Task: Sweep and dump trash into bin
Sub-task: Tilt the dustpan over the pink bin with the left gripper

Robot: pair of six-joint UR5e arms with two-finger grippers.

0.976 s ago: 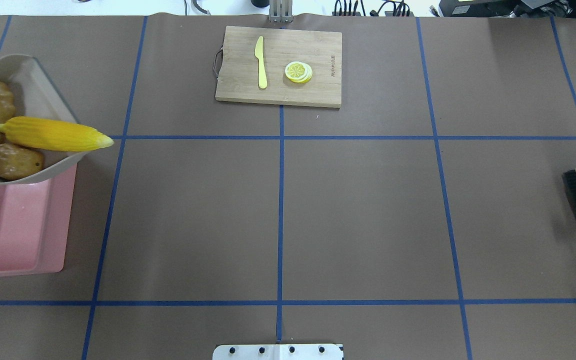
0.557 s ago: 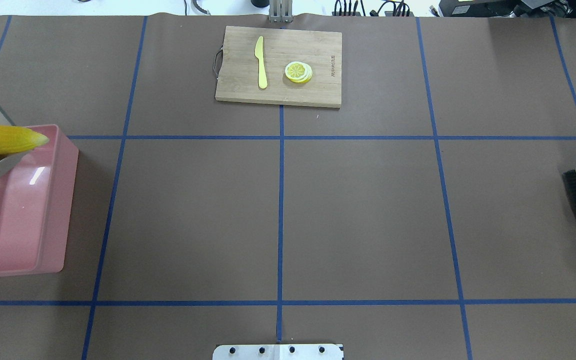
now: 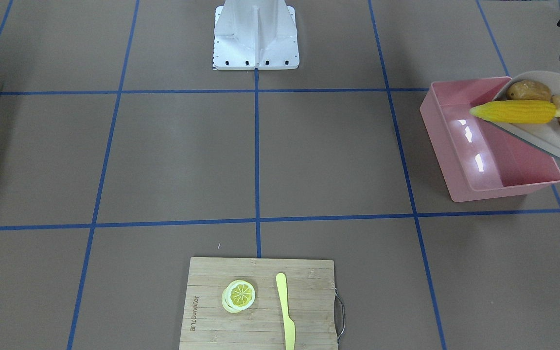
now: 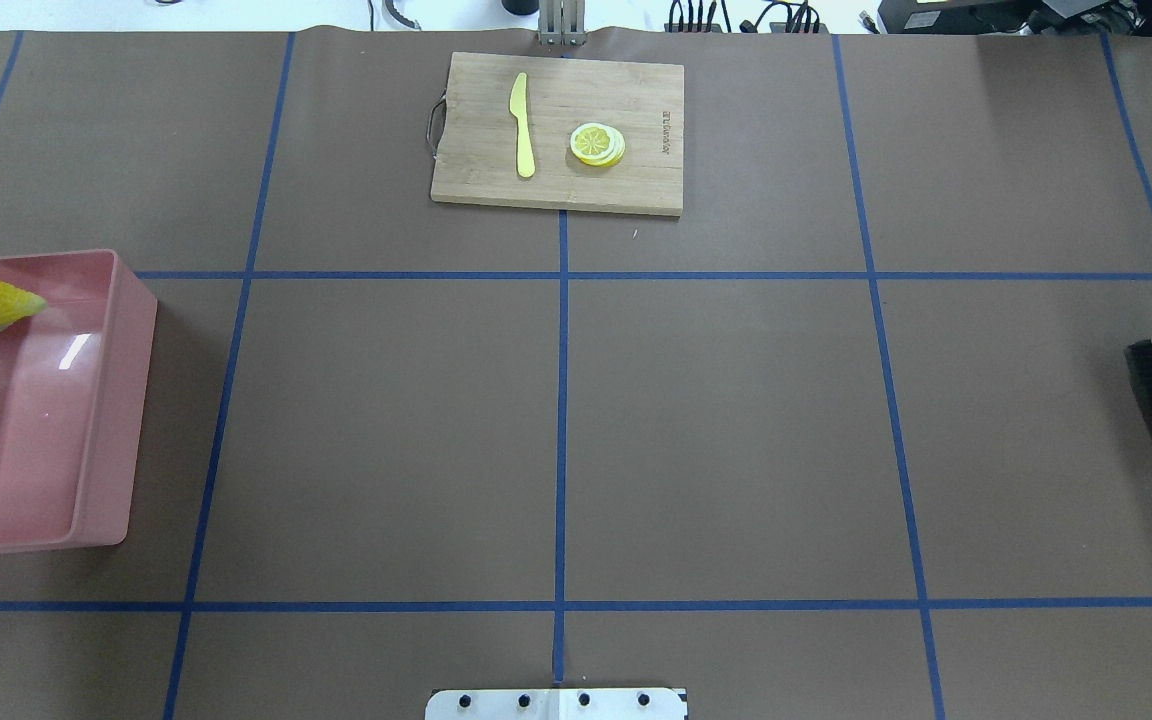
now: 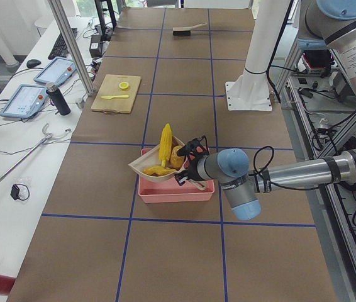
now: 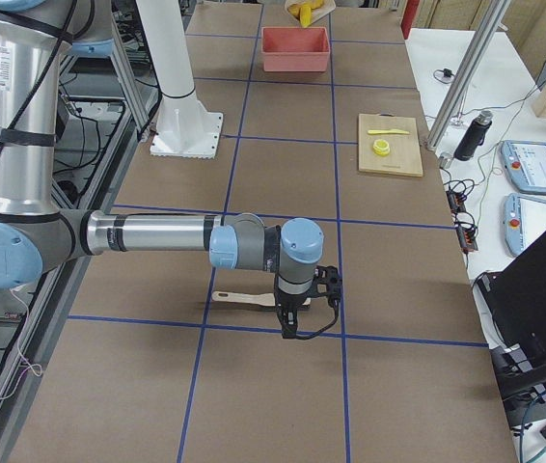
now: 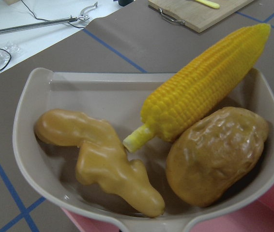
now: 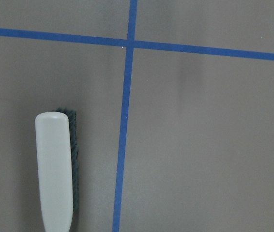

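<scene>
1. Left gripper (image 5: 194, 165): jaws on the handle of a beige plastic dustpan (image 7: 103, 96), grip width not discernible.
2. Just ahead of those jaws, in the pan: knobbly tan ginger root (image 7: 103, 162), brown potato (image 7: 217, 154), yellow corn cob (image 7: 205, 84) leaning over the front lip.
3. Beneath and beyond: large rectangular pink plastic tub (image 3: 484, 146), nothing inside.
4. Right gripper (image 6: 292, 307), far off: empty above a beige brush with black bristles (image 8: 54, 169) on the table; jaws apart, how wide not discernible.
</scene>
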